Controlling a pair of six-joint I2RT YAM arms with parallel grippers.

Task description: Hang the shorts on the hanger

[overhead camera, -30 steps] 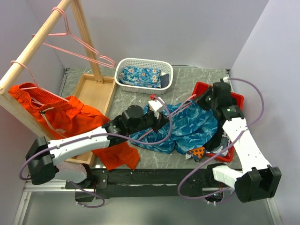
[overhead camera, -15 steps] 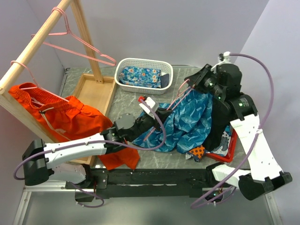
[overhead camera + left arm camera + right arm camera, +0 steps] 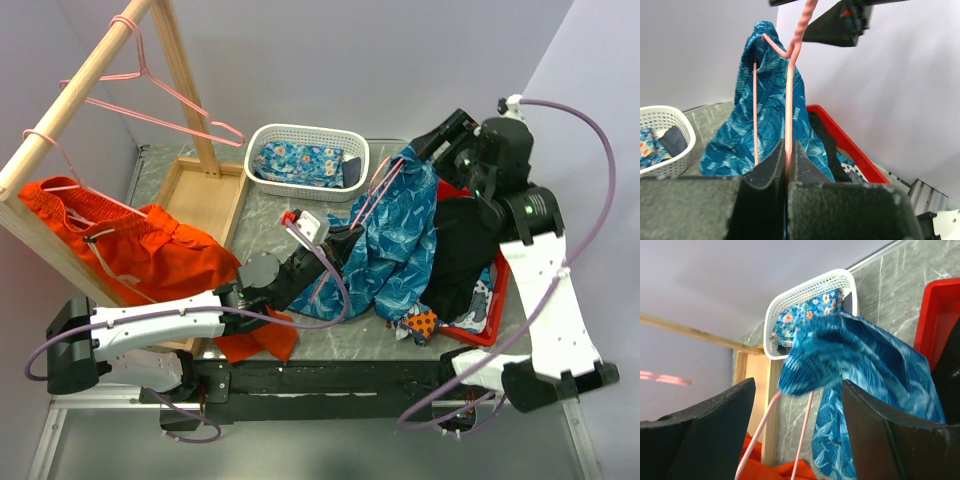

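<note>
Shorts [image 3: 772,115] partly draped on hanger [image 3: 789,100], to be pulled on fully
L claw [image 3: 789,150] is clamped shut on hanger, shorts just above it; R claw [image 3: 799,385] is spread wide, nothing held, shorts right in front

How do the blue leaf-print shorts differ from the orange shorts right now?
Print: the blue shorts carry a turquoise leaf pattern; the orange shorts are plain. Pose: the blue shorts hang bunched, raised above the table; the orange shorts drape spread below the rack pole. Support: the hanger in the left gripper reaches into the blue shorts; the orange shorts appear to hang from a second hanger on that pole. Similar size.
</note>
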